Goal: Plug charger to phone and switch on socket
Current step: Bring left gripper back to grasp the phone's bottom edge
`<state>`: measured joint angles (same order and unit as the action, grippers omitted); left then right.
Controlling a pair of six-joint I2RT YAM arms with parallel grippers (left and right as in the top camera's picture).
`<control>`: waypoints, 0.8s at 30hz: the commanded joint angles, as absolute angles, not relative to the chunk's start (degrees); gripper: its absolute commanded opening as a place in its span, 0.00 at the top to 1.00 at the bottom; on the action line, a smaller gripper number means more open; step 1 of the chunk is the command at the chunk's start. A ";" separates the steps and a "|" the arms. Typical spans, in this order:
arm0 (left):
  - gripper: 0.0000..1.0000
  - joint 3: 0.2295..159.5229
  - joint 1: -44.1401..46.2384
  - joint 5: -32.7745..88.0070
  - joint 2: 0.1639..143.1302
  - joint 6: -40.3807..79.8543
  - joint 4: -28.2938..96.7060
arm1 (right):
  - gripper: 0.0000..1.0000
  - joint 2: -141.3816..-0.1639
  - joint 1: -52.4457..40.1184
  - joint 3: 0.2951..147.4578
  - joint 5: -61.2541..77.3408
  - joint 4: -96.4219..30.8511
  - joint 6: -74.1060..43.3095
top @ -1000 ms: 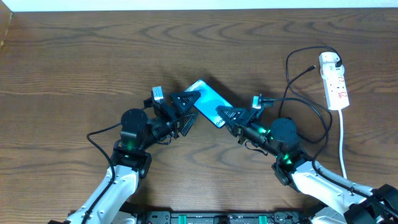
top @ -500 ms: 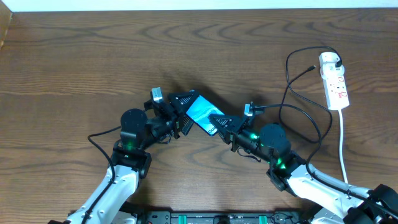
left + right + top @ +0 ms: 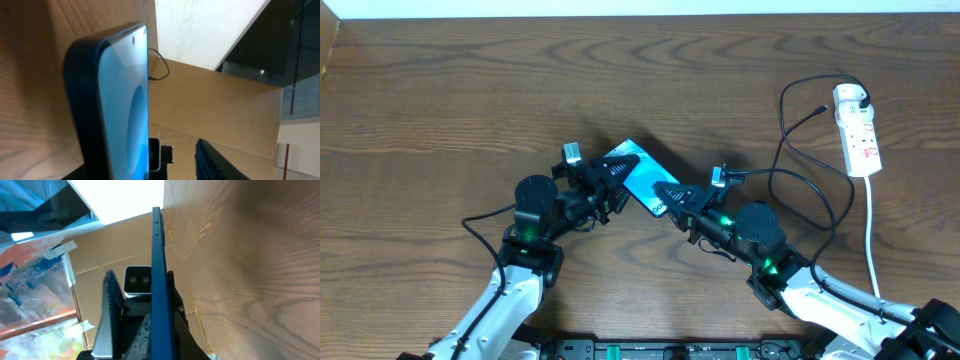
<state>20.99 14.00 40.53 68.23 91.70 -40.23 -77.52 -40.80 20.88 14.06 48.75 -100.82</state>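
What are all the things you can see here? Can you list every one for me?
phone: one, bright blue screen, middle of the table, tilted between the two tools.
charger: one, thin black cable with a white plug head, far right; the plug head sits at the socket's far end and the small tip lies loose on the wood.
socket: one, white strip with red marks, right side, with its white lead running toward the near edge.
table: one, dark brown wood, under everything.
left tool: one, black, open around the phone's left end.
right tool: one, black, shut on the phone's right end.
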 commanded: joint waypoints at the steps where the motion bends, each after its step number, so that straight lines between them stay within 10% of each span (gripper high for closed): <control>1: 0.60 21.71 14.17 39.83 68.14 91.85 -41.47 | 0.99 -77.06 -42.39 21.04 17.19 48.23 -100.64; 24: 0.78 21.71 14.17 39.86 68.14 91.79 -41.47 | 0.99 -77.06 -42.37 21.04 25.89 48.40 -100.18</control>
<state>20.91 14.04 40.60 68.38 91.68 -39.86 -77.17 -40.84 21.06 16.88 49.43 -101.16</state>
